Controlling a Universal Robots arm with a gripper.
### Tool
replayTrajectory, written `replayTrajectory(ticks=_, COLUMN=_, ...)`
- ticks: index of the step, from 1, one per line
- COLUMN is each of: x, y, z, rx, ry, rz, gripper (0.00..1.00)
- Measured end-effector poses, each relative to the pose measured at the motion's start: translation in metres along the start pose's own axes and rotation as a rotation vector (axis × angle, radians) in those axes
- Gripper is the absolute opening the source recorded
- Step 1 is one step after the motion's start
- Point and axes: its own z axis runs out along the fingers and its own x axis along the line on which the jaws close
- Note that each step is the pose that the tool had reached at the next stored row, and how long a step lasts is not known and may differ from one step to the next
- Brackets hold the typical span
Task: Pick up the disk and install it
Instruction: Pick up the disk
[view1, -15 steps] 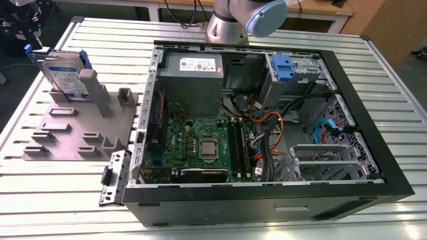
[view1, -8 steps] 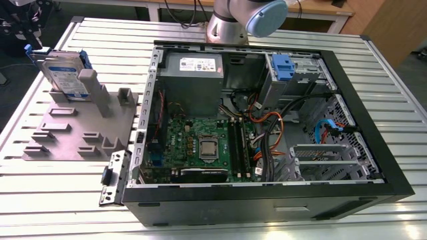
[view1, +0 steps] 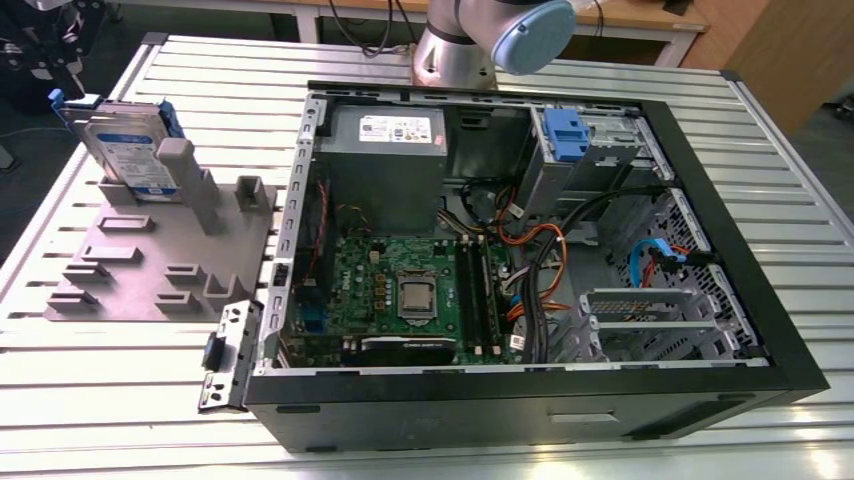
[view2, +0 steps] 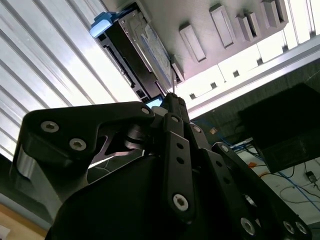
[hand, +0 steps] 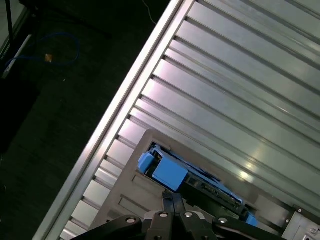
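Note:
The disk, a silver drive with a white-and-blue label and blue rails, stands on edge in a grey fixture at the exterior view's left. Both wrist views show the disk just beyond my gripper's black fingertips. My gripper hovers close to the disk, apart from it. Its fingers meet at the tips, shut with nothing between them.
An open black computer case lies on the slatted metal table to the exterior view's right of the fixture. Inside the case are a motherboard, cables and a grey drive cage with a blue latch. The arm's base stands behind the case.

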Motion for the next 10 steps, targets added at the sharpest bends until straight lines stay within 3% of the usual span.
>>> replayTrajectory(ticks=4, x=0.0, y=0.0001, z=0.0001, rx=-0.0001, ry=0.0014, rz=-0.035, gripper=0.11)
replayTrajectory(ticks=10, x=0.0, y=0.0001, z=0.0, rx=-0.0003, ry=0.0052, rz=-0.119, gripper=0.11)
